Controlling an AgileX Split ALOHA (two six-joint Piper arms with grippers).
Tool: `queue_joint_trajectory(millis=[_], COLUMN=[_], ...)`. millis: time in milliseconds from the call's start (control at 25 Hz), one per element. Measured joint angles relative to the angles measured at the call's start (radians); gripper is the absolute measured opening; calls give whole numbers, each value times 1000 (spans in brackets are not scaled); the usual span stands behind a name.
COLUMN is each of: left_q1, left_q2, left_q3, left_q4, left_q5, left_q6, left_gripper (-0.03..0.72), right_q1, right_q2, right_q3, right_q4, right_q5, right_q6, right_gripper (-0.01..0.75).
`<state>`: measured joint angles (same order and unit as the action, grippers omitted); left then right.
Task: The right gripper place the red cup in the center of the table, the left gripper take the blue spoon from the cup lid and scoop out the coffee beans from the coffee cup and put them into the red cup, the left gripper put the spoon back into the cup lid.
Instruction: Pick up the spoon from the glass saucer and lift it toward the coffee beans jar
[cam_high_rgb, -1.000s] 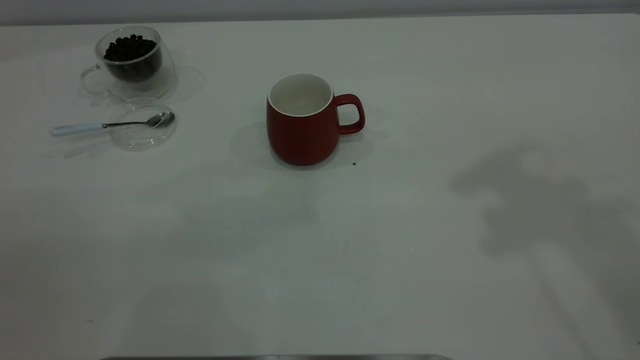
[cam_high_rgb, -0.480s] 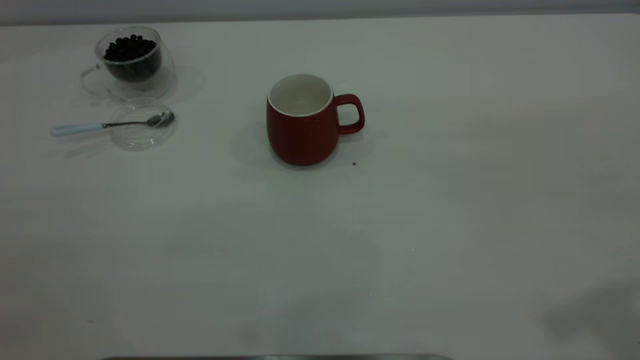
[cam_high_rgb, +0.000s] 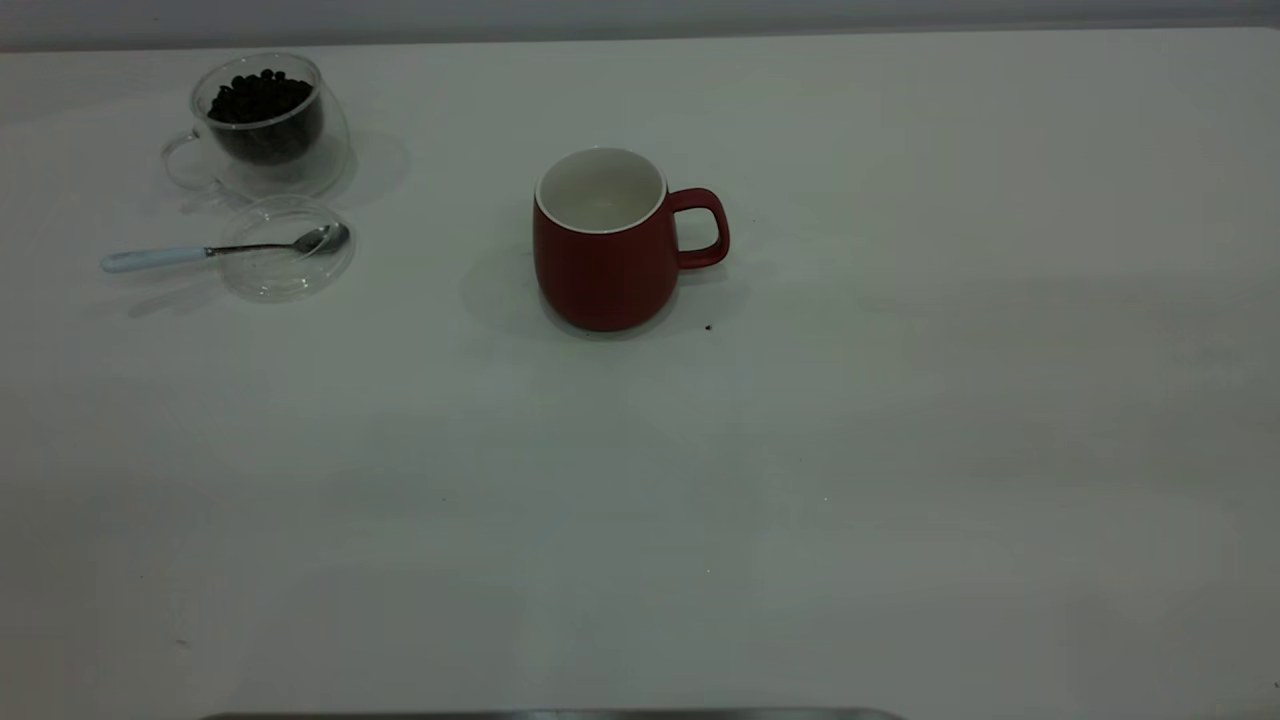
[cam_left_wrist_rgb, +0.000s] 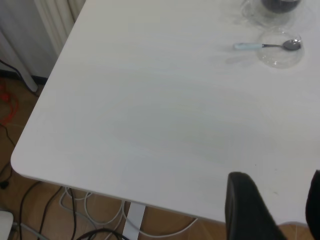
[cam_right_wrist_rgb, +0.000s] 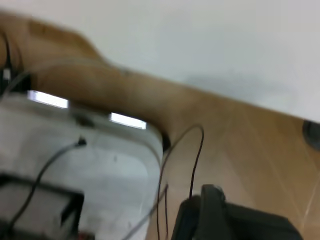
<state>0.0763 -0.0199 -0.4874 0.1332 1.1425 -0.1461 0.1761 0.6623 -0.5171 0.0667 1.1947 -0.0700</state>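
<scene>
Red cup (cam_high_rgb: 606, 262) appears only outside; left gripper (cam_left_wrist_rgb: 272, 207) only wrist-side.

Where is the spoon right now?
In the exterior view, the spoon is at the table's far left: bowl in the lid, handle pointing left over the rim, just in front of the coffee cup.
</scene>
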Motion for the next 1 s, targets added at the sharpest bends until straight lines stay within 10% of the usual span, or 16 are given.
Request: queue_joint_trajectory(millis=[280,1000], left_q1=[0,0], left_q2=[0,0], left_q3=[0,0], left_q4=[0,0], left_q5=[0,0], left_q6=[0,0], left_gripper=[354,354], right_q1=[-175,-188], right_q2=[-257,-678], right_q3=[38,49], right_q4=[-27,-26], right_q5=[-75,-68], right_q6=[3,3], right_gripper=[561,561])
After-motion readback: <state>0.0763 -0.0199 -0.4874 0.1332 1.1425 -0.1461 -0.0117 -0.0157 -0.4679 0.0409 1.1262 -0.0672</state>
